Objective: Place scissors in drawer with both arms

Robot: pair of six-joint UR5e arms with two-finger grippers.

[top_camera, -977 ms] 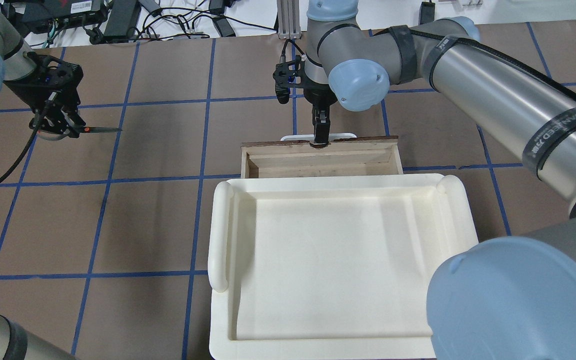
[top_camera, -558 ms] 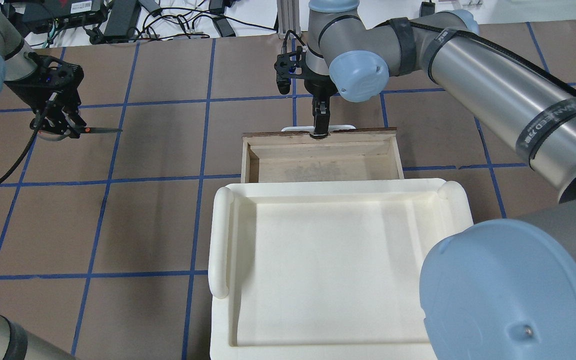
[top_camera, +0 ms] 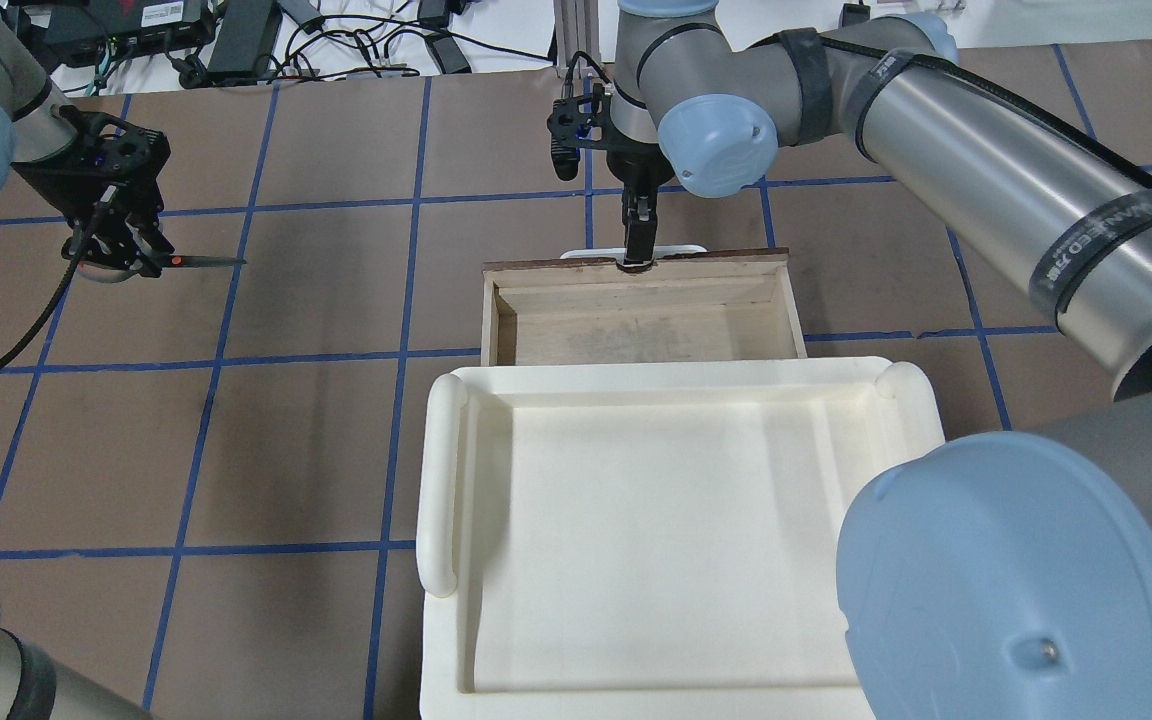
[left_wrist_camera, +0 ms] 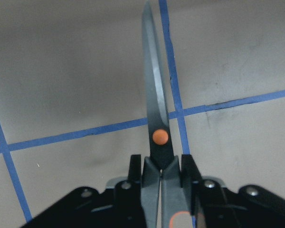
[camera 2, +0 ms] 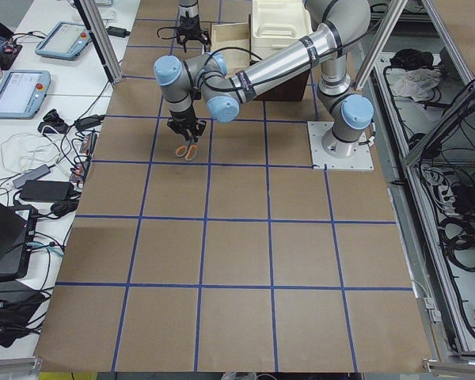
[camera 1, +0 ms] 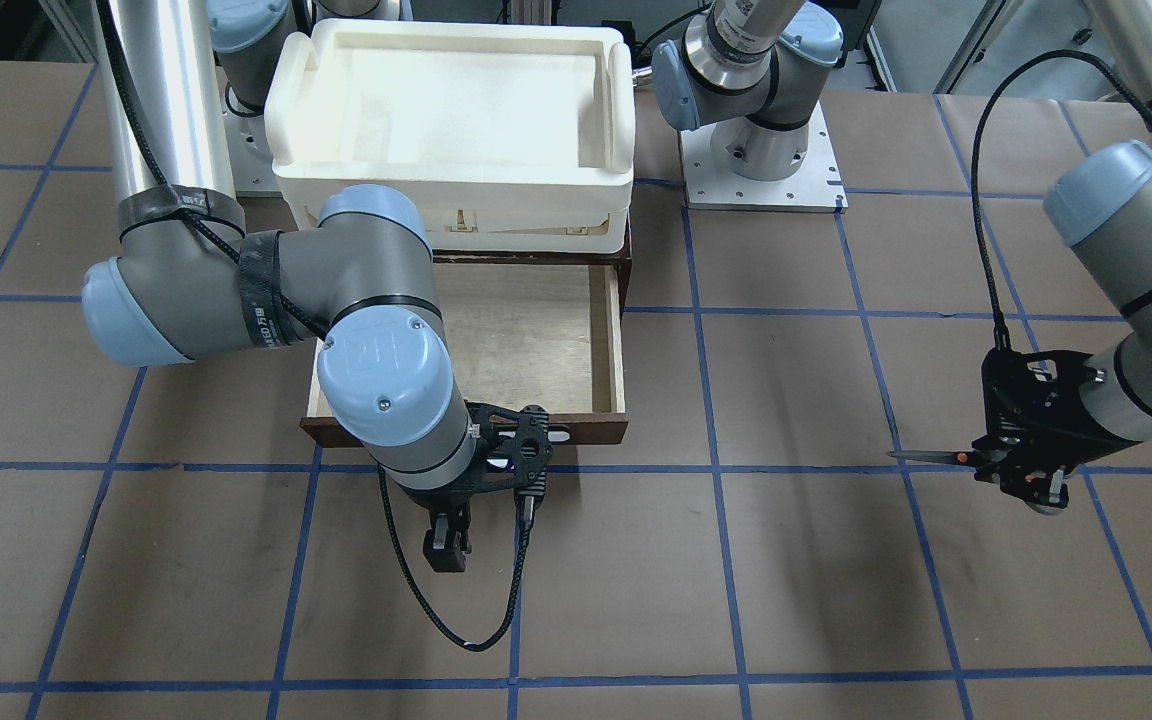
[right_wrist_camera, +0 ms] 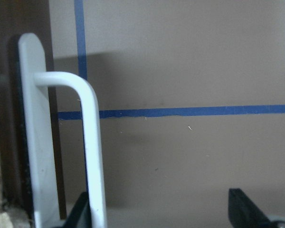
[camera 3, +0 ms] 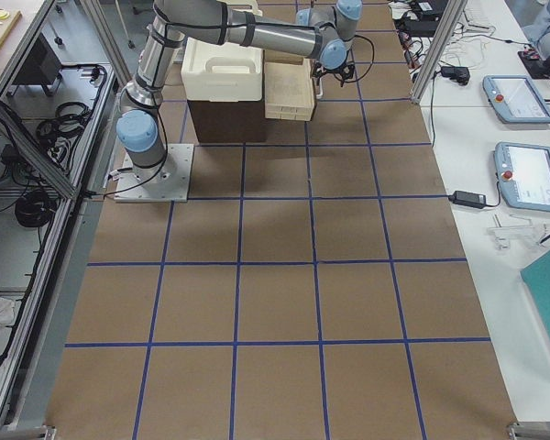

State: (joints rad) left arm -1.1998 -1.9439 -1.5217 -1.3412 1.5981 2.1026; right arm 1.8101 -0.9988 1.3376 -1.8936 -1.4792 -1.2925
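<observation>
Delivery of the scissors [left_wrist_camera: 156,104] is, as we judge it, the step in hand: the drawer [top_camera: 556,340] stands pulled out with its pale floor bare, and nothing lies in it. The scissors are in the left gripper [top_camera: 148,260], whose fingers are closed on them just behind the orange pivot. The blades are together, lie about level and stick out past the fingertips toward the counter's [top_camera: 286,450] middle, over a crossing of blue tape lines [left_wrist_camera: 85,133]. We see them held off the surface left of the counter's middle, in its far half, well apart from the drawer.

The drawer sits about midway along the counter, opening toward the far edge from under a cream tray [top_camera: 441,470]. At its front the right gripper [top_camera: 636,255] has its fingers spread wide and grips nothing; in the wrist view the white handle [right_wrist_camera: 92,142] stands just beside one finger [right_wrist_camera: 80,216], and we cannot tell whether they touch.

Next, we think, the left arm has to carry the scissors across to the drawer, bring them over the open box and lower them before letting go. The blade tip leads, so it must clear the drawer's side wall, and the right arm hangs over the front edge, so the two arms should not crowd each other.
</observation>
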